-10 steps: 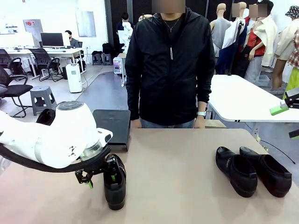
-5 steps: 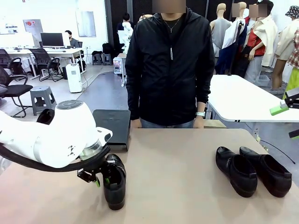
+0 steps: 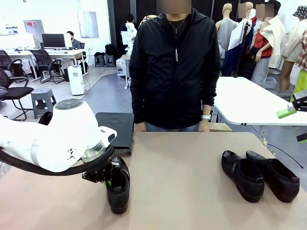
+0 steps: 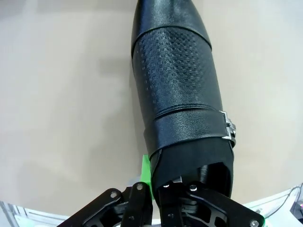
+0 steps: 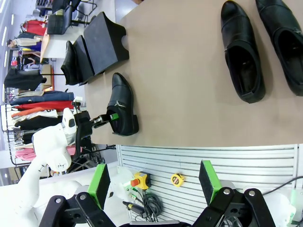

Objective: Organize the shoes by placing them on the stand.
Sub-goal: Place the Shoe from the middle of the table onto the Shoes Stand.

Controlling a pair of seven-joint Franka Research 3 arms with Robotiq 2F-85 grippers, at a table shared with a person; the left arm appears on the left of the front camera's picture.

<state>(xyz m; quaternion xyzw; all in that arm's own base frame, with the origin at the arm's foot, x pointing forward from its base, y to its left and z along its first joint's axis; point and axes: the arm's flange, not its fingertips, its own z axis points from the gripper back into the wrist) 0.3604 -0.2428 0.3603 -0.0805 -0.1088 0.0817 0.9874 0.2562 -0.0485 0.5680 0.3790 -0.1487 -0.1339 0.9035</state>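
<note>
A glossy black shoe point(image 3: 118, 190) stands toe away from me at the table's front left. My left gripper point(image 3: 108, 180) is shut on the side wall of its heel opening. The left wrist view shows the shoe point(image 4: 179, 90) with a buckle, one green pad point(image 4: 146, 172) outside the collar of my left gripper point(image 4: 154, 185). Two more shoes point(image 3: 242, 175) point(image 3: 274, 175) lie side by side at the right. A matte-black stand point(image 3: 116, 128) sits at the far left edge. A second stand point(image 5: 81, 58) beside it carries a shoe point(image 5: 68, 61). My right gripper point(image 5: 154, 183) hangs open, high off the table's right.
A person in a black jacket point(image 3: 175, 67) stands at the far edge, hands resting near the table. My bulky white left arm point(image 3: 53, 139) covers part of the table's left edge. Bare tabletop point(image 3: 182, 182) lies between the held shoe and the right pair.
My left gripper's fingers have closed on the shoe's heel collar and the wrist has shifted slightly right. The right arm and the other shoes have not moved.
</note>
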